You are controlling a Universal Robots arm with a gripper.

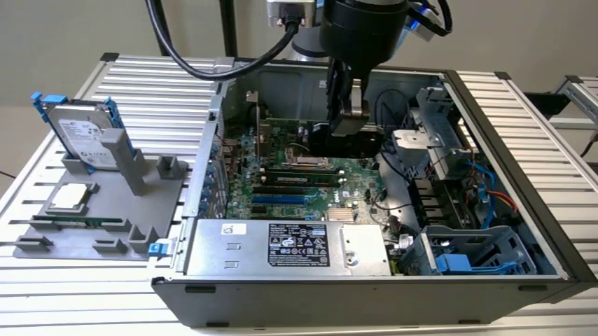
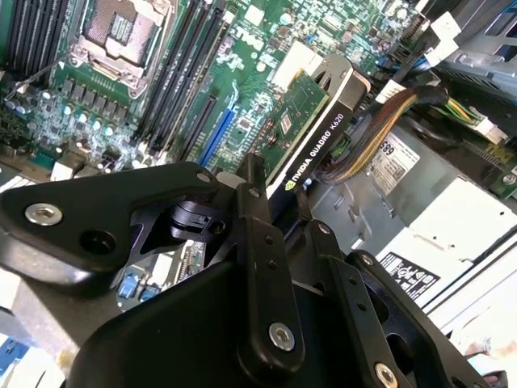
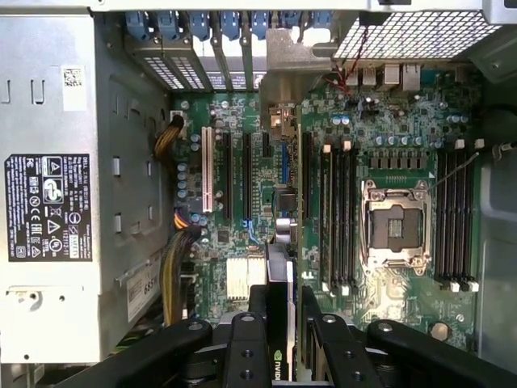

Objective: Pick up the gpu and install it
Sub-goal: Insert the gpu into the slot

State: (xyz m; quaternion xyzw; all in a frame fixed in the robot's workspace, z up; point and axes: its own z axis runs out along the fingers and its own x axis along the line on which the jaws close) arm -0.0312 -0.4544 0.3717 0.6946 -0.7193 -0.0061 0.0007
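Observation:
My gripper (image 1: 346, 112) is down inside the open computer case (image 1: 505, 154), shut on the gpu (image 1: 342, 137). In the second wrist view the gpu (image 2: 310, 121) shows its green board on one face and its black shroud on the other, clamped between the black fingers (image 2: 252, 202). In the first wrist view the gpu (image 3: 279, 263) stands on edge over the motherboard (image 3: 388, 121), in line with the blue expansion slot (image 3: 284, 166) among the black slots (image 3: 245, 170). Whether its edge touches a slot I cannot tell.
The silver power supply (image 1: 280, 245) fills the case's near side, with cable bundles (image 2: 380, 129) beside the card. The empty CPU socket (image 3: 394, 226) and memory slots (image 3: 338, 218) lie close by. Outside, a grey holder (image 1: 103, 210) carries a hard drive (image 1: 84, 136) with blue rails.

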